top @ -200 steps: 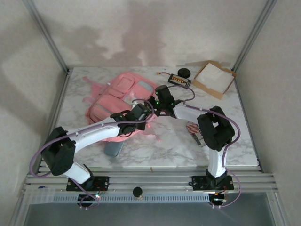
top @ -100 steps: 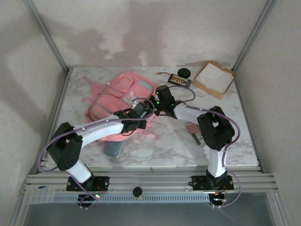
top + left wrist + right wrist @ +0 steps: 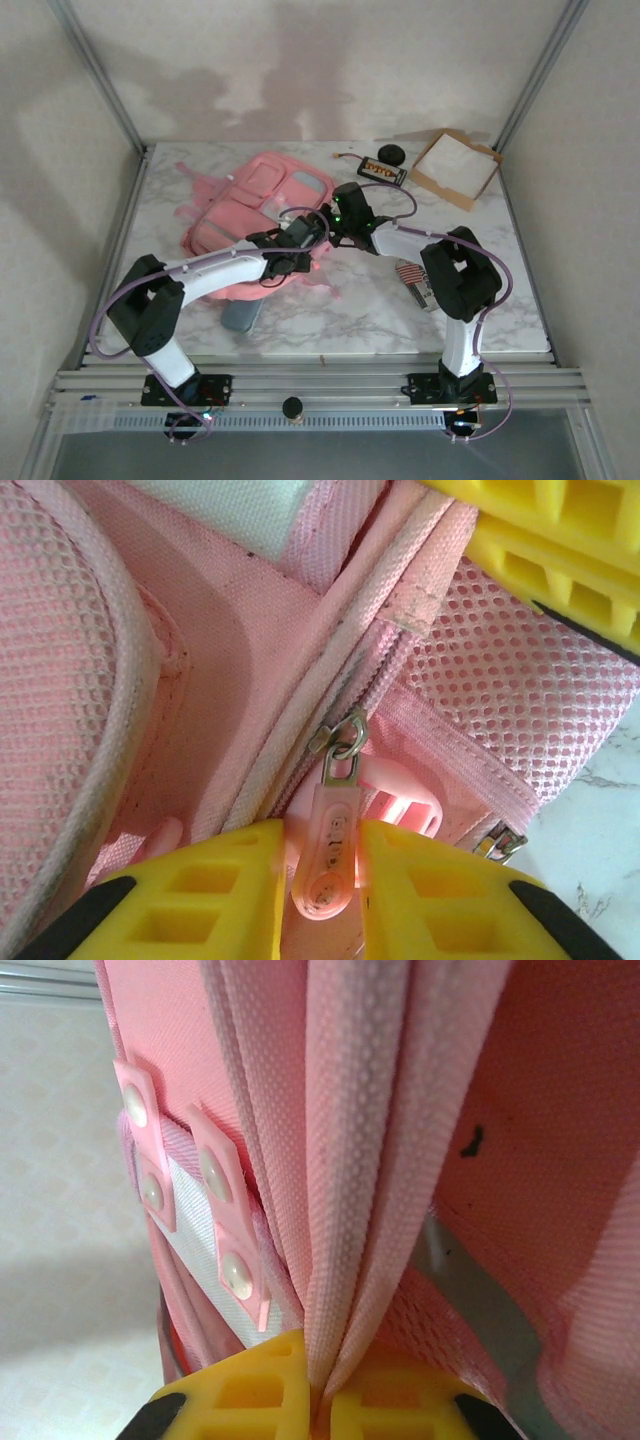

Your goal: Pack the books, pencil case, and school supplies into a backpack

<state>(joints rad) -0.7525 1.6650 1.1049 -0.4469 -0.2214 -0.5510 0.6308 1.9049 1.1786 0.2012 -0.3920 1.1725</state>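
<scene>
At the backpack's (image 3: 250, 205) near right corner, on the table's (image 3: 340, 310) left half, both grippers meet; the left gripper (image 3: 322, 832) is closing its yellow fingers around the pink zipper pull (image 3: 330, 875), and the right gripper (image 3: 315, 1360) is clenched on a fold of pink fabric. To open the zip well, I would draw the pull along the line of teeth, not away from them, with the right arm holding the fabric taut against it. The left arm stretches long across the bag's front; the right folds at its elbow and reaches leftward. The pencil case (image 3: 240, 315) lies beneath the left forearm; the school supplies (image 3: 408, 272) lie beside the right arm.
</scene>
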